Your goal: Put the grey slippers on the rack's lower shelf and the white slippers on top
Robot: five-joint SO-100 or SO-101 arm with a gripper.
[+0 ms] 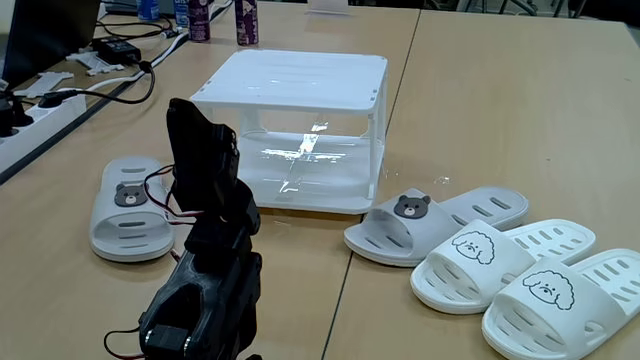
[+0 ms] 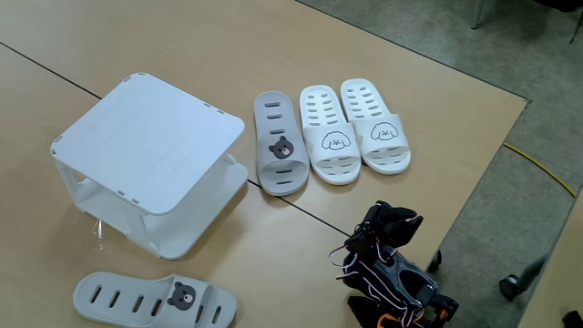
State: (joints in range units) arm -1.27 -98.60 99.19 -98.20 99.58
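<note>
Lying apart on the wooden table (image 1: 500,110), one grey bear-face slipper (image 1: 132,208) sits left of the white two-level rack (image 1: 295,125) in a fixed view, the other grey slipper (image 1: 432,222) just right of it, touching the two white dog-face slippers (image 1: 505,262). Both rack shelves are bare. The black arm (image 1: 205,250) stands folded at the near edge; its gripper (image 1: 185,115) is shut.

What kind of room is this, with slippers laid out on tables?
Probably an office or lab workspace, not a home. Wooden tables are pushed together, a power strip with cables lies at one edge, bottles stand at the back, and a small black robot arm sits among the slippers.
</note>
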